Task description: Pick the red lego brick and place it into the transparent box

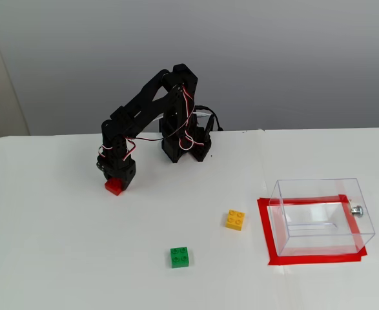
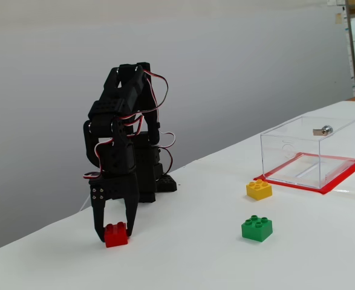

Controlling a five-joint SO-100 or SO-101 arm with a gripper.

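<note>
The gripper [image 2: 113, 234] points straight down at the table, its two black fingers narrowed around the red lego brick [image 2: 116, 234], one on each side; the brick sits on the white table [image 2: 183, 260] between the tips, and whether the fingers truly press it cannot be told. In a fixed view from above, the brick [image 1: 114, 186] peeks out just under the black wrist block. It is small, bright red and square, with studs on top. There is open tabletop all around it, with the arm's base behind it. Well apart toward the right lie the green brick [image 1: 180, 256] and the yellow brick [image 1: 235, 219], with clear room between them. Beyond those stands the transparent box [image 1: 321, 216], thin-walled, a small metal knob on its side, inside a red tape outline [image 1: 265, 226].
</note>
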